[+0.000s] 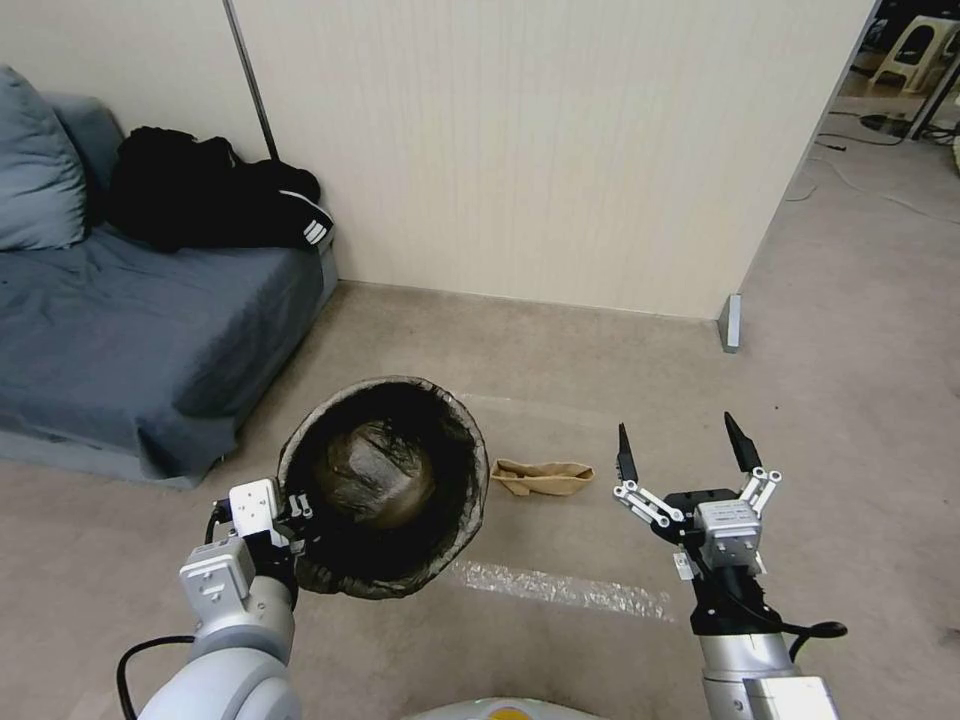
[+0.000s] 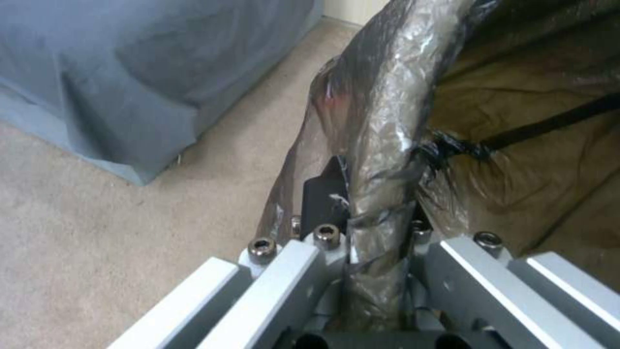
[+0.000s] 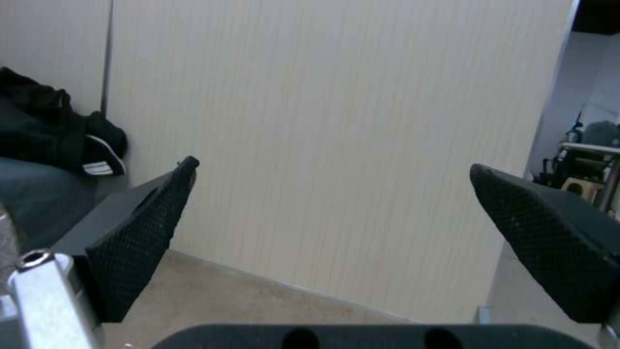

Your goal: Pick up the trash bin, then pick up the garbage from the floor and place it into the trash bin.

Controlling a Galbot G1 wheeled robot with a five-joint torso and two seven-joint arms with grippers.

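The trash bin [image 1: 385,485], round and lined with a dark bag folded over its rim, hangs tilted above the carpet at lower left. My left gripper [image 1: 295,515] is shut on its near rim; the left wrist view shows the bagged rim [image 2: 381,160] clamped between the fingers. A crumpled brown paper bag, the garbage [image 1: 542,477], lies on the floor just right of the bin. My right gripper [image 1: 684,440] hovers open to the right of that paper bag, with nothing between its black fingers [image 3: 139,237].
A blue-grey sofa [image 1: 130,330] with a cushion and black clothing [image 1: 215,205] stands at the left. A beige partition wall [image 1: 520,150] runs behind, ending at a corner foot [image 1: 731,322]. A strip of clear tape [image 1: 560,588] lies on the carpet.
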